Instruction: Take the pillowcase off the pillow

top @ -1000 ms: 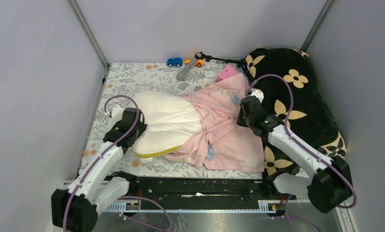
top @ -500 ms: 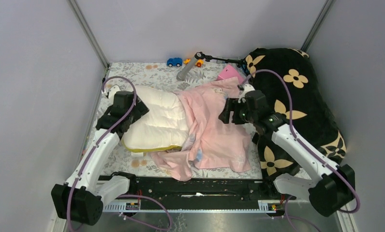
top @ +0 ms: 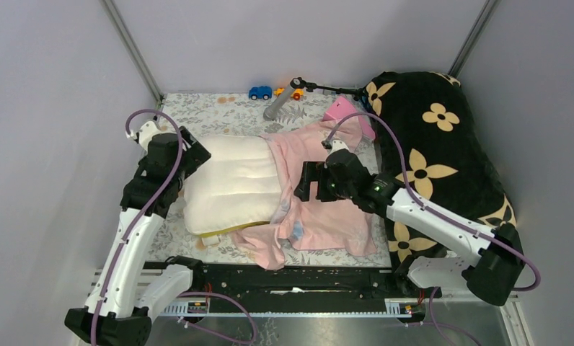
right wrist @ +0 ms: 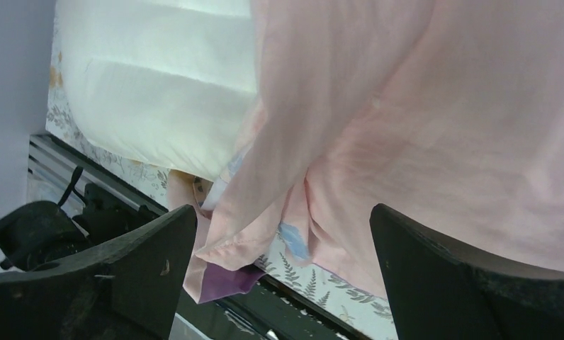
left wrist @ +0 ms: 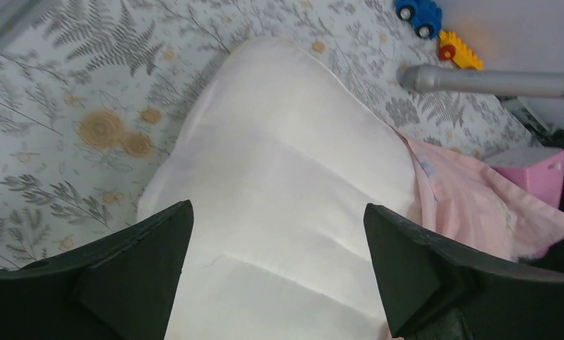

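The cream-white quilted pillow (top: 230, 184) lies flat at left centre of the table, a strip of yellow trim showing at its near edge. The pale pink pillowcase (top: 324, 209) is spread out to its right and overlaps the pillow's right end; how far the pillow reaches under it is hidden. My left gripper (top: 195, 153) hovers open over the pillow's left end, with only pillow (left wrist: 286, 142) between its jaws (left wrist: 277, 207). My right gripper (top: 303, 182) hangs open above the pillowcase (right wrist: 407, 106), holding nothing (right wrist: 283, 209). A purple inner patch (right wrist: 222, 280) shows at the case's near corner.
A black plush blanket with tan flowers (top: 443, 144) is heaped along the right side. At the back lie a pink box (top: 340, 108), a grey tube (top: 278, 106), a blue toy car (top: 259, 92) and a small yellow toy (top: 296, 94). The black front rail (top: 291, 277) borders the near edge.
Both grippers have opened and let go. The left arm rose and drew back to the left; the right gripper swung left over the pillowcase. Pillow and case have settled flat.
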Robot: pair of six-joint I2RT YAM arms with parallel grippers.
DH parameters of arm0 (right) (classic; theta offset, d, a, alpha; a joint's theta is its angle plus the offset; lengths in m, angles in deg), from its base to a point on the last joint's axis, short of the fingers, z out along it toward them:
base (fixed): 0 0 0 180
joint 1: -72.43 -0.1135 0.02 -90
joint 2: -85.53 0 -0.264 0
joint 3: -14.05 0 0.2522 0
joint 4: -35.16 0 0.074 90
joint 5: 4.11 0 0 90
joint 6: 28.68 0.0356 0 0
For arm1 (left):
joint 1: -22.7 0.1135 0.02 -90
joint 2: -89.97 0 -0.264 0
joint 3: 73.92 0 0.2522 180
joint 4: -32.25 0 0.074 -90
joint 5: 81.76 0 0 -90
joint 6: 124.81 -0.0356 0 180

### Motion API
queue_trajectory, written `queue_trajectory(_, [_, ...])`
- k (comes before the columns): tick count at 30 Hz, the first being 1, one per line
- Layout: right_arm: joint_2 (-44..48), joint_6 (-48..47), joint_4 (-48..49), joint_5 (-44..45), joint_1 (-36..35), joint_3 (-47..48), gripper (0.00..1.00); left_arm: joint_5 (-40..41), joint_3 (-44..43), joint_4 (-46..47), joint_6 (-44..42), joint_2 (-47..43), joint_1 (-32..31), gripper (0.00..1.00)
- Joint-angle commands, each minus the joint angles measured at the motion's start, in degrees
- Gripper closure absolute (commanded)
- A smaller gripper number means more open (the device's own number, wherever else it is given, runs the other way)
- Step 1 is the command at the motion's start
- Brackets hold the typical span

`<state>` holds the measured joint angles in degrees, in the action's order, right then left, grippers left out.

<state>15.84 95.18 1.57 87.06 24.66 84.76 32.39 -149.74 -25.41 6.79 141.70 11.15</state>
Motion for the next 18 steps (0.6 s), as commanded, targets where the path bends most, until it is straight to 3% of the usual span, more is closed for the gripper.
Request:
queue_trajectory(1, [-2.8,13.5,-0.4,6.4,-2.4,-0.9,0.00,-11.4,1.8,-0.8,2.5,-0.9,-0.1,0.01])
queue_trajectory(5, [-9.8,19.8,-2.9,9.4,-9.4,3.6,0.00,-26.1,14.3,6.7,10.5,-4.2,-0.1,0.01])
queue_trajectory(7, [-15.1,22.2,-9.1,11.8,-11.1,9.3,0.00,-29.3,19.1,8.1,14.1,-5.1,-0.4,0.01])
queue_trajectory(10, [-22.4,24.6,-16.0,13.9,-11.2,15.5,0.00,-28.2,23.3,7.2,19.3,-7.3,-2.6,0.01])
queue_trajectory(14, [-27.4,26.3,-17.0,14.4,-11.1,16.6,0.01,-22.9,27.4,6.8,28.8,-13.9,-9.1,0.01])
queue_trajectory(16, [-28.0,25.8,-14.7,13.5,-11.1,14.9,0.10,-21.1,29.0,6.6,32.4,-15.9,-12.0,0.01])
queue_trajectory(18, [-27.5,24.5,-10.8,12.4,-11.1,12.5,0.27,-20.6,30.4,6.7,34.7,-16.2,-14.2,0.01])
